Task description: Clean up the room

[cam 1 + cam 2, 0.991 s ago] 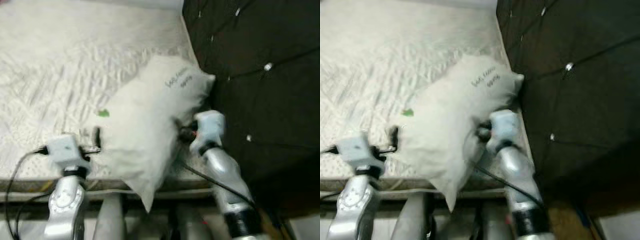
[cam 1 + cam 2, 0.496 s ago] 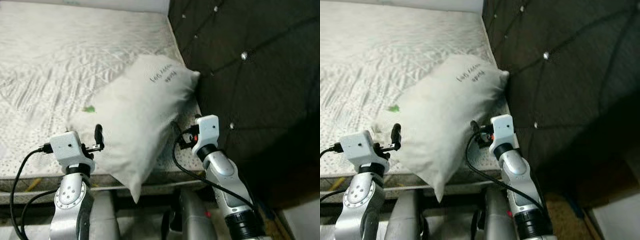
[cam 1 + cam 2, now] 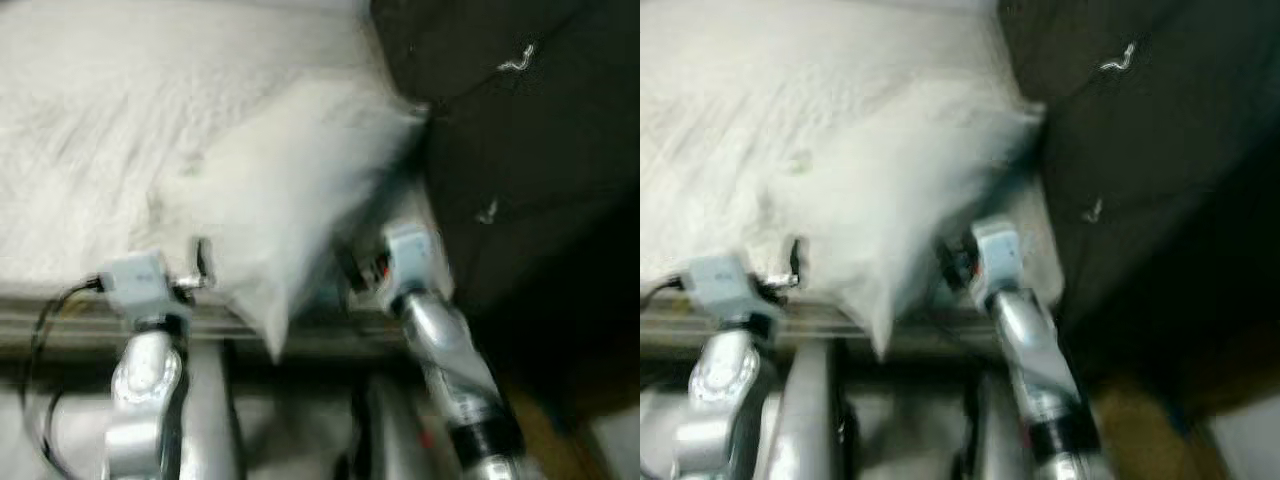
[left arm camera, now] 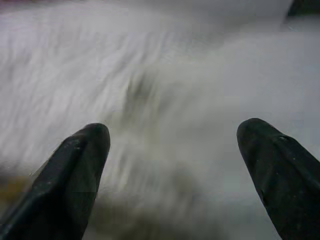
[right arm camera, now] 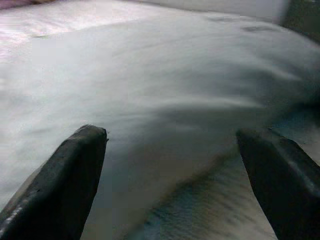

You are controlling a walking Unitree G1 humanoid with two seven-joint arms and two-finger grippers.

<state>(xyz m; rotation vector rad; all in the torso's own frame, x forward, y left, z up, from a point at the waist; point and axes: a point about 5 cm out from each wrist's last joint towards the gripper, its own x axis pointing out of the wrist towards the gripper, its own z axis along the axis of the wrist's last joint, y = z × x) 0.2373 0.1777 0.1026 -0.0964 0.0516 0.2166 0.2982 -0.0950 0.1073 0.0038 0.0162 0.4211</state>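
While both spread, left claw (image 4: pixel 172 170) and right claw (image 5: pixel 175 175) flank the pillow (image 3: pixel 285 190).

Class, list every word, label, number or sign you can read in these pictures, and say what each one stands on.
None can be read: every view is blurred by motion.
The pillow on the bed: no legible print on it.
The dark headboard: pale glints, no letters.
The left gripper and right gripper: no markings.
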